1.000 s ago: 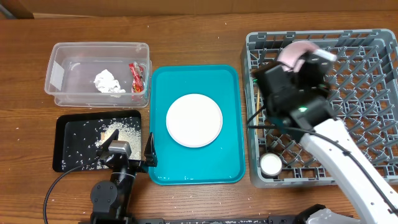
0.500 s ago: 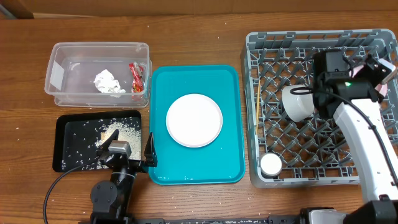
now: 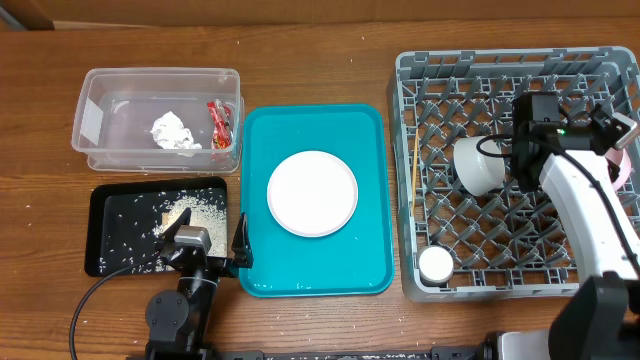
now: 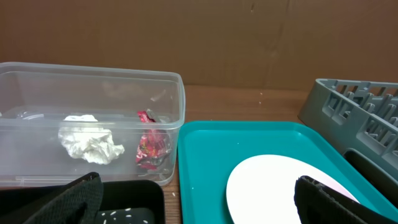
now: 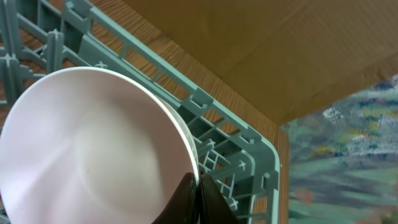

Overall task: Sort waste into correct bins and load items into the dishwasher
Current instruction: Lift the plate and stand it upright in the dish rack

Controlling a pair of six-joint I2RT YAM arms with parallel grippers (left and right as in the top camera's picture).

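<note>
The grey dish rack [image 3: 420,62] holds a pale bowl [image 3: 476,166] on its side, a small white cup [image 3: 436,264] and chopsticks [image 3: 414,172]. My right gripper [image 3: 612,140] is at the rack's right side, shut on the rim of a pink-white dish [image 3: 624,172] that stands on edge. In the right wrist view the fingers [image 5: 198,186] pinch that dish's rim [image 5: 93,155]. A white-pink plate [image 3: 312,192] lies on the teal tray [image 3: 372,130]. My left gripper [image 3: 212,245] is open and empty between the black tray [image 3: 100,200] and the teal tray; the left wrist view shows it [image 4: 199,208].
The clear tub [image 3: 95,95] holds the tissue wad [image 3: 172,131] and red wrapper [image 3: 219,122]; both also show in the left wrist view, tissue [image 4: 90,145] and wrapper [image 4: 152,146]. Rice scraps [image 3: 178,214] lie in the black tray. The rack's wall [image 5: 249,134] runs beside the dish.
My right arm swung from the rack's back left to its right side, carrying the pink-white dish. The pale bowl came into view. The left arm has not moved.
</note>
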